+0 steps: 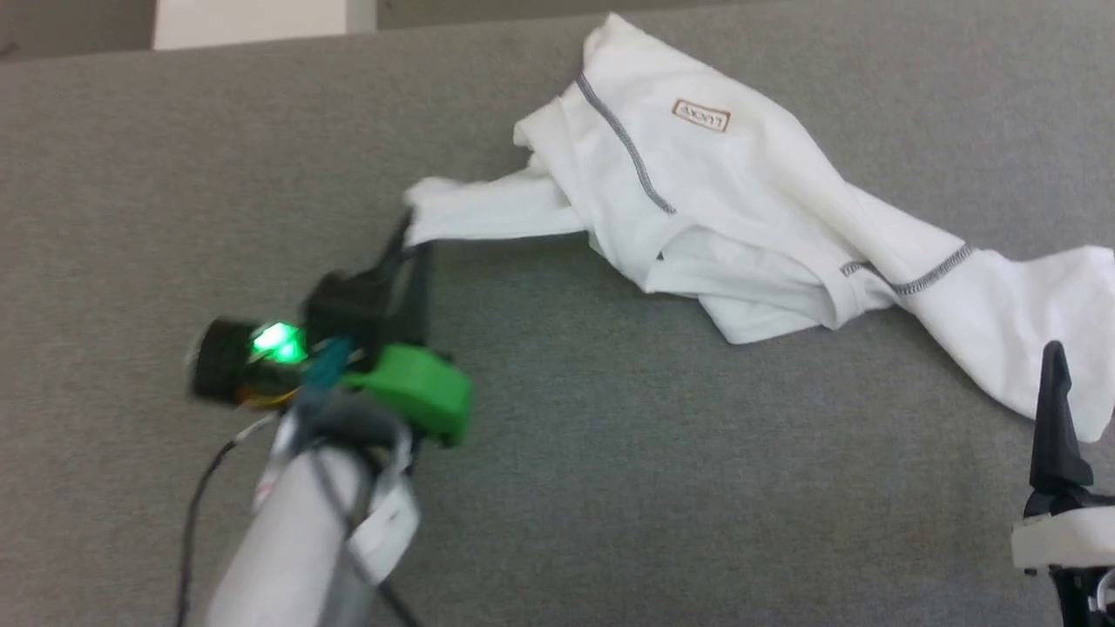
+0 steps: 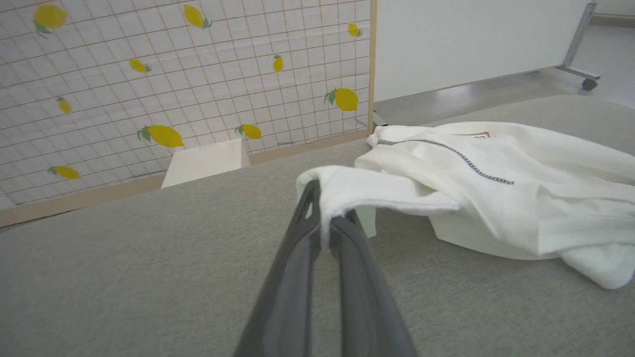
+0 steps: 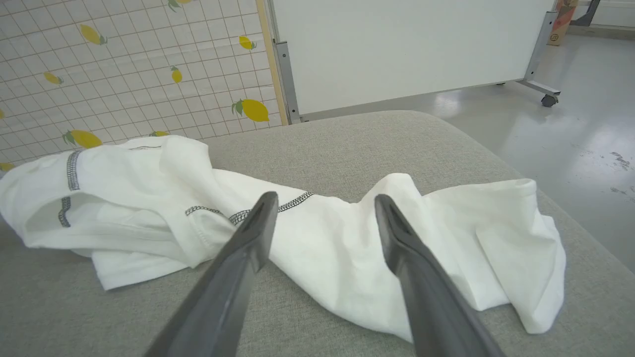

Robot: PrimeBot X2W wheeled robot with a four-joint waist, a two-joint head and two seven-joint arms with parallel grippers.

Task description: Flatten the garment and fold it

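White soft-fabric shirt with grey stitched seams lying crumpled on a grey cloth-covered table, with one robot gripper pinching a sleeve.

The left gripper has its two long dark fingers pressed together on the end of the shirt's left-hand sleeve. The cloth folds over the fingertips and partly hides them, and seen from above that arm is blurred. The right gripper hovers over the other sleeve with its fingers spread wide, holding nothing. I cannot tell whether the tips touch the cloth. From overhead, the gripper and that sleeve's end are both cut off at the right edge. A small brown-bordered rectangular patch sits on the shirt's far part, its lettering upside down and hard to read. Beyond the table, a rigid white box is half hidden by the table's edge, in front of a lemon-print grid panel.
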